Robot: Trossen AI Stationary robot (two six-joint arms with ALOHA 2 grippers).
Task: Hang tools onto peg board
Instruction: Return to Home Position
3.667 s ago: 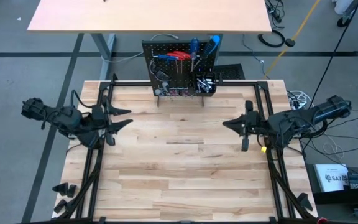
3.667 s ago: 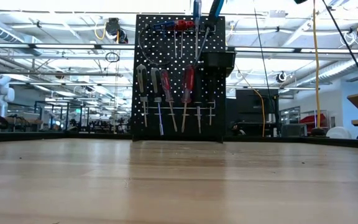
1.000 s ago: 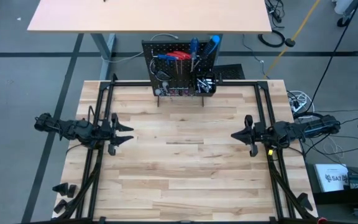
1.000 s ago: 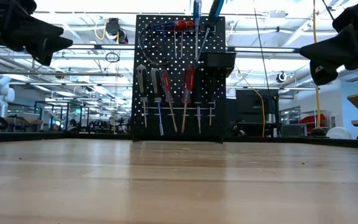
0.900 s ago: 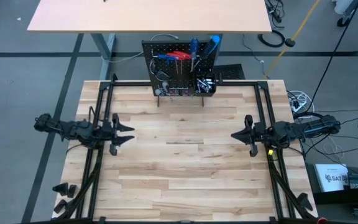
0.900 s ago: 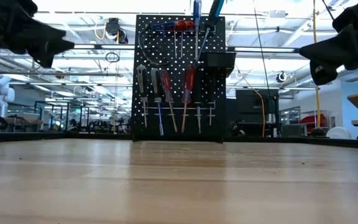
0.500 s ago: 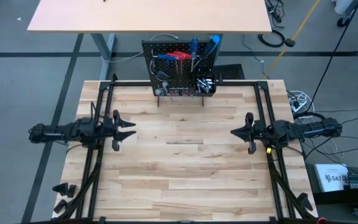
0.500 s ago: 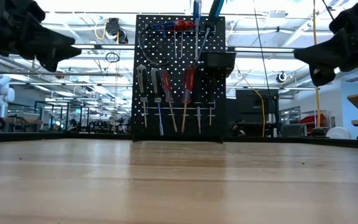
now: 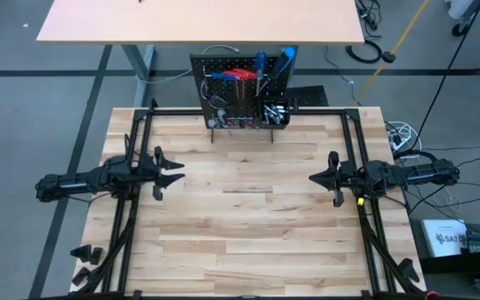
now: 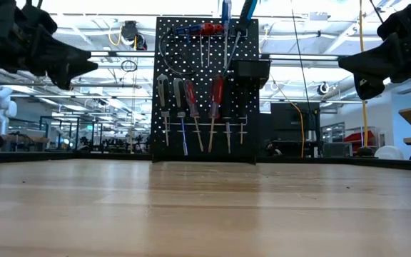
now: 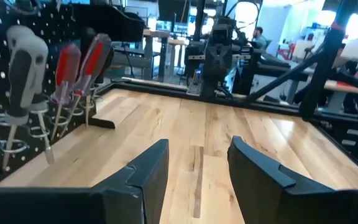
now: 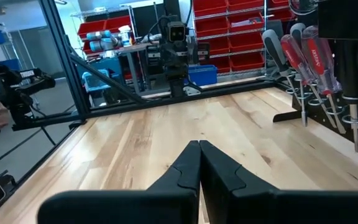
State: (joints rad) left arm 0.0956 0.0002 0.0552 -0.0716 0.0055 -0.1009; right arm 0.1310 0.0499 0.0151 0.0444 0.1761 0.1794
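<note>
We see the peg board [image 9: 242, 92] upright at the middle of the tabletop's [image 9: 248, 242] far edge, the tools [image 10: 204, 107] hanging on its front, a bin [image 10: 250, 69] at its upper right. The left gripper [image 9: 178, 171] hangs over the tabletop's left side, the right gripper [image 9: 313, 177] opposite over its right side, both well apart from the board.

You see a black, hole-dotted peg board [image 10: 248, 114] at twelve o'clock carrying red-, blue- and grey-handled screwdrivers [image 10: 215, 93] — over a pale, plank-striped wood table [image 9: 240, 233].
</note>
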